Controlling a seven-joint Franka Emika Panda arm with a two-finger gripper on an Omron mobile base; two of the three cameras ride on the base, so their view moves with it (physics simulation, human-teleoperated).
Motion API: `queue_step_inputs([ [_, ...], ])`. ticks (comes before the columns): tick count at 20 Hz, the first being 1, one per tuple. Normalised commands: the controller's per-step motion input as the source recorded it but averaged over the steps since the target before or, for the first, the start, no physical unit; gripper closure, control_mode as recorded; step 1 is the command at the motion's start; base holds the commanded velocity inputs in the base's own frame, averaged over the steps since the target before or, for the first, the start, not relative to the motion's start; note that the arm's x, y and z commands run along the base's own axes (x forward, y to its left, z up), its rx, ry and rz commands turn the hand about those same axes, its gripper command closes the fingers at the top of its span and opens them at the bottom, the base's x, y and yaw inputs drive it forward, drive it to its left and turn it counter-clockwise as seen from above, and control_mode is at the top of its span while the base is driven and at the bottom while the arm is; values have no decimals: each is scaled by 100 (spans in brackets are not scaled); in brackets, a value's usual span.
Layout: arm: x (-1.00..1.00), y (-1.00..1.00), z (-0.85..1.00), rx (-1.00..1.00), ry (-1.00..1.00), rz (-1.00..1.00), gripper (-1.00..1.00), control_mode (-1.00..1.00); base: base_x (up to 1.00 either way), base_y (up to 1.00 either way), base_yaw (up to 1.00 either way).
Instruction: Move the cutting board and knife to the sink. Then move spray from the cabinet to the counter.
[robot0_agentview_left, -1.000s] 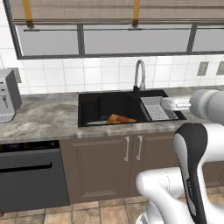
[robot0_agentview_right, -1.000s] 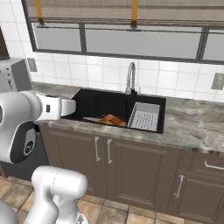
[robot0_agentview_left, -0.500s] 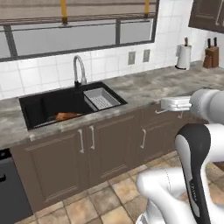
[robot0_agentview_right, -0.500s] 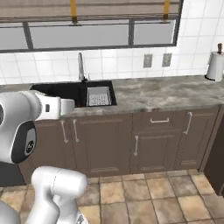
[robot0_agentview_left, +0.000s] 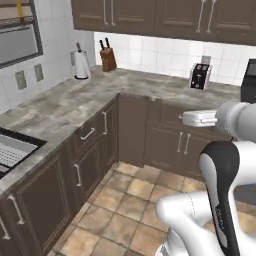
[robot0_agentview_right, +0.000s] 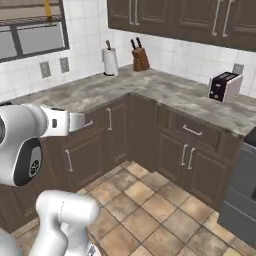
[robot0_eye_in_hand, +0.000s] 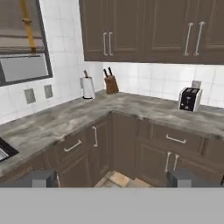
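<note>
My gripper (robot0_eye_in_hand: 113, 179) stands open, its two dark fingertips (robot0_eye_in_hand: 41, 178) wide apart with nothing between them. It hangs in the air over the floor and faces the corner of the kitchen. The grey-beige counter (robot0_agentview_left: 65, 102) runs around that corner. A corner of the black sink with its grey tray (robot0_agentview_left: 9, 151) shows at the far left, well away from the gripper. Dark brown wall cabinets (robot0_eye_in_hand: 127, 28) with grey bar handles hang above the counter, all closed. The cutting board, the knife and the spray are out of view.
On the counter stand a paper towel roll (robot0_agentview_left: 81, 65), a knife block (robot0_agentview_left: 106, 58) and a toaster (robot0_agentview_left: 200, 75). Closed base cabinets (robot0_agentview_right: 107, 135) line both walls. A dark oven front (robot0_agentview_right: 241, 192) is at the right. Tiled floor (robot0_agentview_left: 132, 200) lies open in the corner.
The whole picture has swung from the sink to the corner on its right, so the camera has moved. The sink has slid to the left edge. The gripper stays open and empty.
</note>
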Motion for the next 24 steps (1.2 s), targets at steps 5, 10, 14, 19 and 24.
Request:
queue_step_inputs([
  [5, 0, 0, 0, 0, 0, 0, -100, 100, 0, 0, -100],
  [10, 0, 0, 0, 0, 0, 0, -100, 100, 0, 0, -100],
  [14, 0, 0, 0, 0, 0, 0, -100, 100, 0, -9, -95],
  [19, 0, 0, 0, 0, 0, 0, -100, 100, 2, -92, -50],
  [24, 0, 0, 0, 0, 0, 0, -100, 100, 23, -100, -6],
])
